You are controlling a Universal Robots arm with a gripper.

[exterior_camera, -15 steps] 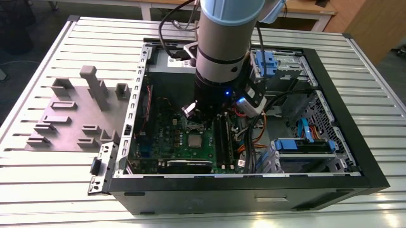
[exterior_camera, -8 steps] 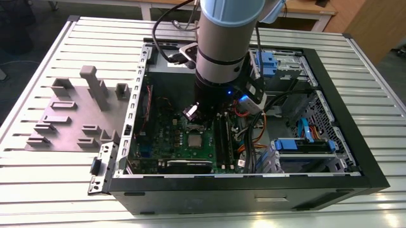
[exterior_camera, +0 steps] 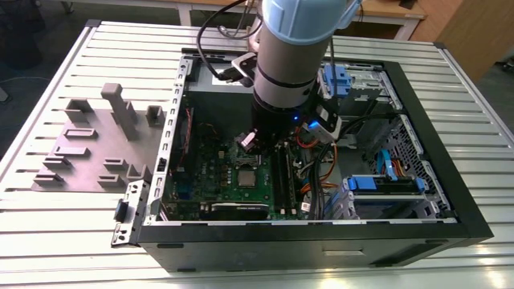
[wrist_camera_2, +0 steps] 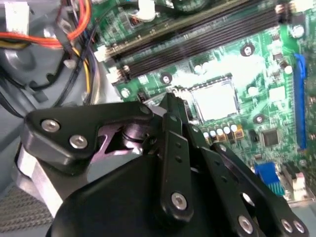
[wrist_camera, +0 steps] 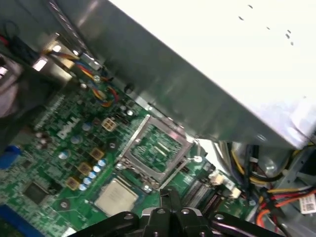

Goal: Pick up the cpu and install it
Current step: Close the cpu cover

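Table [exterior_camera: 473,120]: we see a slatted metal top that carries everything else.
Computer case [exterior_camera: 305,247]: a black tower lies on its side with the panel off, so its inside faces up.
Arm [exterior_camera: 289,66]: the pale grey robot arm reaches down into the case, over the middle of the board.
Grey fixture [exterior_camera: 88,153]: a plastic plate with upright blocks lies on the table, just beside the case on the exterior view's left.
Motherboard [exterior_camera: 213,180]: the green board lies flat on the case floor.
Cables [wrist_camera_2: 74,29]: we see orange, yellow and black cables bunched beside the board.
Gripper [wrist_camera_2: 171,101]: the black fingers look drawn together at their tips and we see nothing between them. The tips hang just above the board, close to the socket's edge.
Socket frame [wrist_camera: 157,148]: the silver frame is swung open and lies just beside the socket.
Cpu [wrist_camera: 116,196]: the dull silver square lies flat in the socket, apart from the fingertips.
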